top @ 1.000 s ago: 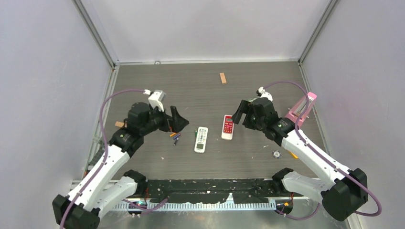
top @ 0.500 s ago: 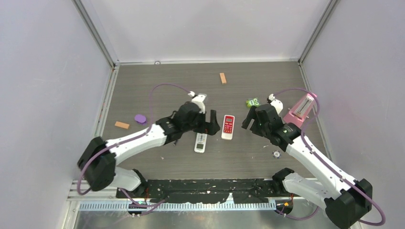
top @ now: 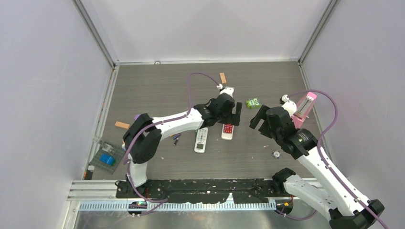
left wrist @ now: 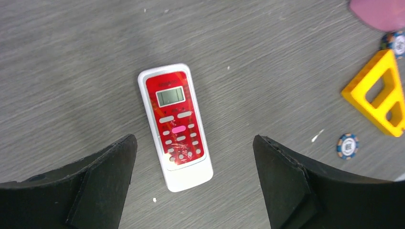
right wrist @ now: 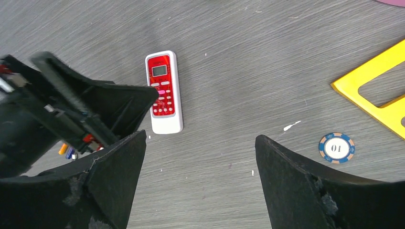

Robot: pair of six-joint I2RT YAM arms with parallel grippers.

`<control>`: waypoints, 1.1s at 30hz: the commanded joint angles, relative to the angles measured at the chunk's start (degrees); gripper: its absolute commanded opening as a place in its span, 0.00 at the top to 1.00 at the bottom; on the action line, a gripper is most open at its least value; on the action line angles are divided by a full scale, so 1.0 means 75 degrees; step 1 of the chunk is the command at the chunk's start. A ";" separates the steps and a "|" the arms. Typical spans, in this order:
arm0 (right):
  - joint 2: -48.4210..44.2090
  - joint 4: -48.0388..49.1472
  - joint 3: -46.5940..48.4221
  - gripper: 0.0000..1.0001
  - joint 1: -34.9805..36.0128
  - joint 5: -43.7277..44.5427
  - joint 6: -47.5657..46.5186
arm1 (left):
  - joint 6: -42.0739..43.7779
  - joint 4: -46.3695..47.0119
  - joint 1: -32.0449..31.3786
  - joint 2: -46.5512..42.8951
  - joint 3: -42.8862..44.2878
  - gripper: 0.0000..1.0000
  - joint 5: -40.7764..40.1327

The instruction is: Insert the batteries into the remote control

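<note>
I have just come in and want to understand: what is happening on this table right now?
Neither arm holds anything. The left pincer hovers open over the red-faced remote, not the white remote control, which lies face up nearby. The batteries lie loose on the table to its left, so loading has not begun. The right pincer is open too, off to the right.

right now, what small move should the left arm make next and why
Probably lower the open left gripper onto the red-faced remote. It hovers empty above the red-faced remote, which looks like the one it is about to grasp.
</note>
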 commanded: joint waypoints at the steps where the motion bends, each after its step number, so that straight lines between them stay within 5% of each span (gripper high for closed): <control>1: -0.0186 -0.0220 0.0311 0.10 0.0027 0.0256 0.0165 | -0.0185 -0.0717 -0.0140 0.0477 0.0469 0.07 -0.0405; 14: -0.0744 -0.0677 0.0621 0.11 0.0027 0.0324 0.0326 | -0.0119 -0.0999 -0.0403 0.1746 0.1315 0.18 -0.0348; 22: -0.0800 -0.0721 0.0645 0.11 0.0029 0.0249 0.0335 | -0.0229 -0.2110 -0.0488 0.2343 0.2140 0.39 -0.0854; 30: -0.0864 -0.0717 0.0661 0.11 0.0027 0.0187 0.0357 | 0.0014 -0.2441 -0.0491 0.2669 0.2466 0.34 -0.0967; 33: -0.0860 -0.0713 0.0642 0.11 0.0033 0.0181 0.0362 | 0.0149 -0.2462 -0.0497 0.2756 0.2534 0.40 -0.1010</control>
